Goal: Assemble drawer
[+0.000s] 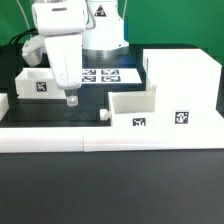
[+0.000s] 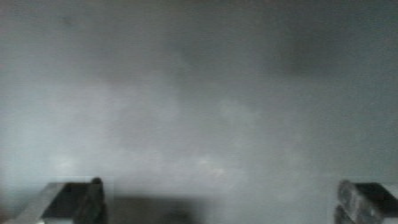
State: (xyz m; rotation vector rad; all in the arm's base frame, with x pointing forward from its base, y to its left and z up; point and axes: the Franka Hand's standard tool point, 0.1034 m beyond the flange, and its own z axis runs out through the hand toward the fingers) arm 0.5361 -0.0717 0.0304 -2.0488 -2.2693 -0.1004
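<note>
Drawer parts sit on the black table (image 1: 40, 112). A large white case (image 1: 185, 85) stands at the exterior view's right, with a small open box (image 1: 132, 110) touching its side. Another small box (image 1: 33, 82) sits well apart at the exterior view's left, and the marker board (image 1: 100, 74) lies behind. The gripper (image 1: 71, 100) hangs over bare table between the two small boxes. Its fingers (image 2: 71, 202) are spread wide, with nothing between them.
</note>
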